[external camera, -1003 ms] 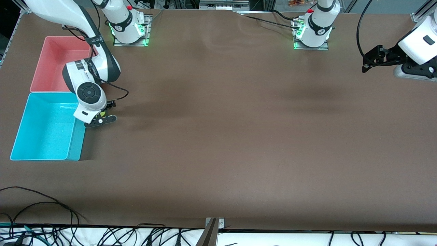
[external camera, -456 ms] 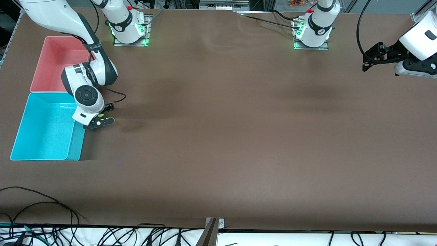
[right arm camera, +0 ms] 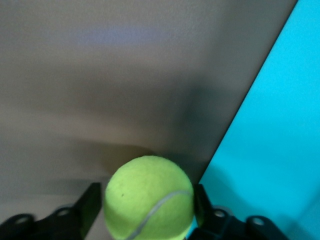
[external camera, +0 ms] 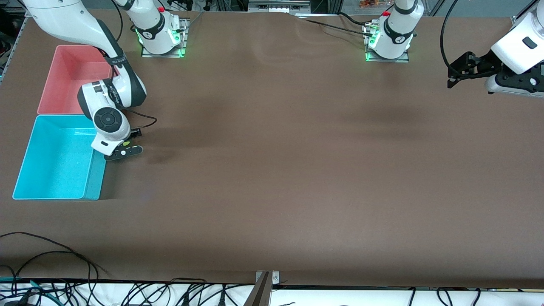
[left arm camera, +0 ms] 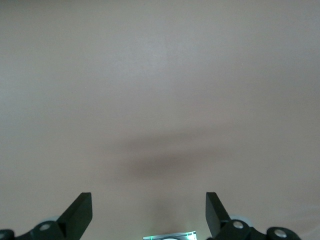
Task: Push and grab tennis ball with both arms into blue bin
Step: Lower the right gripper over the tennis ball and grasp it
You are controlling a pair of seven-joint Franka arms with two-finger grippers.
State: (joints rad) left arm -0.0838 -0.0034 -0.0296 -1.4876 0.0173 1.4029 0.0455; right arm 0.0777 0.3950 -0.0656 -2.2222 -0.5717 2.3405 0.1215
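The yellow-green tennis ball (right arm camera: 148, 197) sits between the fingers of my right gripper (right arm camera: 148, 207), and both black fingers are closing but do not grip it yet. It is low over the brown table, right beside the blue bin (right arm camera: 280, 130). In the front view the right gripper (external camera: 124, 148) is next to the blue bin's (external camera: 96, 178) long wall, and the hand hides most of the ball. My left gripper (external camera: 457, 72) hangs open and empty over the left arm's end of the table, with bare table between its fingertips (left arm camera: 80, 212).
A pink bin (external camera: 63, 55) of the same size stands against the blue bin, farther from the front camera. The right arm's elbow (external camera: 112, 95) hangs over the pink bin's corner. Cables lie along the table's front edge (external camera: 51, 272).
The right gripper's fingers have started to close on the tennis ball, and the hand has shifted a little toward the blue bin. The left gripper has drifted slightly.
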